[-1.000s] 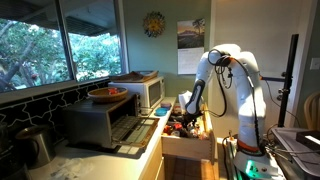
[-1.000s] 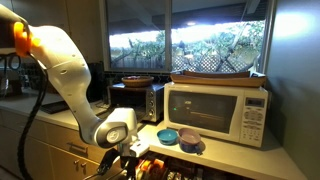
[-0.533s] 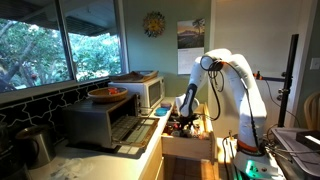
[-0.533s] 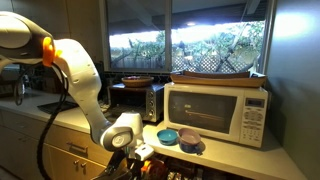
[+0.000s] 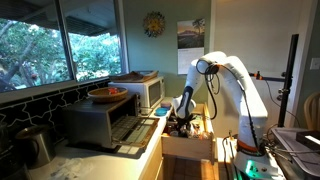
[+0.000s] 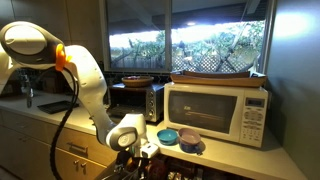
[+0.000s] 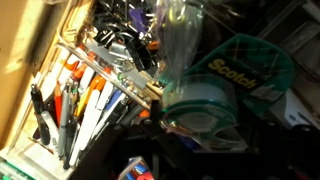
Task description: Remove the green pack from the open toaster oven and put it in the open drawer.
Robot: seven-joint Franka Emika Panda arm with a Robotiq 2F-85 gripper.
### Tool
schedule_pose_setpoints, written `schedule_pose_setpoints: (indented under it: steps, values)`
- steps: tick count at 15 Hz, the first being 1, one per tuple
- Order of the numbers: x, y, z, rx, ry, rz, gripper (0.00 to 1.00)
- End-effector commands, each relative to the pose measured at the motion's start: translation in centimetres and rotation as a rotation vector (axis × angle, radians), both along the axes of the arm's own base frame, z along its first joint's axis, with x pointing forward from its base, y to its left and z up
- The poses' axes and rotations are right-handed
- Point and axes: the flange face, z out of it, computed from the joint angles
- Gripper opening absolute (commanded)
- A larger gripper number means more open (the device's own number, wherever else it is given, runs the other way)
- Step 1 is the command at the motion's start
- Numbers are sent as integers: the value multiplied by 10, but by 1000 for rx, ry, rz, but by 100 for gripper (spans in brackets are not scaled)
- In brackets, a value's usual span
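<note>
Down in the pale cream-fronted open drawer [image 5: 190, 148], I'm holding the flat green Scotch-labelled pack [image 7: 225, 85] in my gripper, above the pens [image 7: 85, 100].

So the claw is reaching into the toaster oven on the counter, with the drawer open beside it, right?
Not quite. The claw is down over the open drawer, not in the toaster oven; an exterior view shows it. The rest holds.
</note>
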Motion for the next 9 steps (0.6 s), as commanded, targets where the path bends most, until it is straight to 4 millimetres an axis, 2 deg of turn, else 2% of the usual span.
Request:
schedule_pose_setpoints:
  steps: [1, 9]
  values:
    - [12, -2, -4, -7, -6, 45, 47]
    - [29, 3, -15, -18, -99, 71, 47]
